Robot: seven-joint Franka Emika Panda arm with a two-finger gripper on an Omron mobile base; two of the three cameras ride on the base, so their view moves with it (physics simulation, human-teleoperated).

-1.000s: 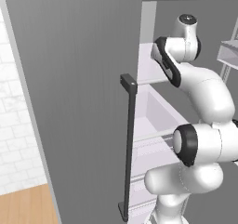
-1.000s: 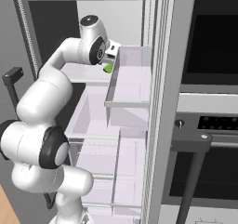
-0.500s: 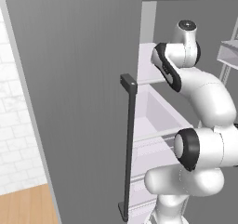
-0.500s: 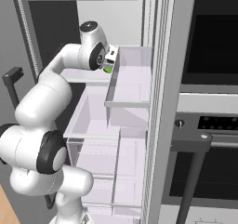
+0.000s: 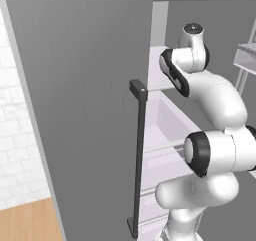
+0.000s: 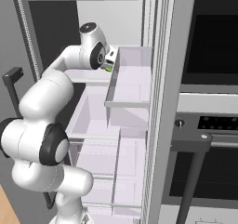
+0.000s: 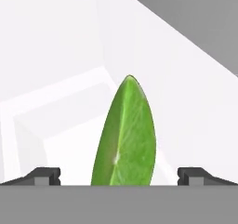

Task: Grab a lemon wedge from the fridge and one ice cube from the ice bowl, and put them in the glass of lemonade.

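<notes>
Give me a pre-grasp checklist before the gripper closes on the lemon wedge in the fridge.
1. Fridge door open: ok.
2. Gripper open: ok, its tips stand wide apart.
3. Lemon wedge between the tips: ok, it sits centred in the hand view.
4. Wedge free of the tips: ok, white shows on both sides of it.
5. Gripper far enough forward for the pads to span the wedge: cannot tell.
6. Wedge resting steadily on the white shelf: cannot tell.

We see a white brick wall [image 5: 20,135] at the left, above a strip of light wooden floor [image 5: 27,222]. On the right stands a black built-in oven [image 6: 214,111] with a dark bar handle [image 6: 193,148].
</notes>
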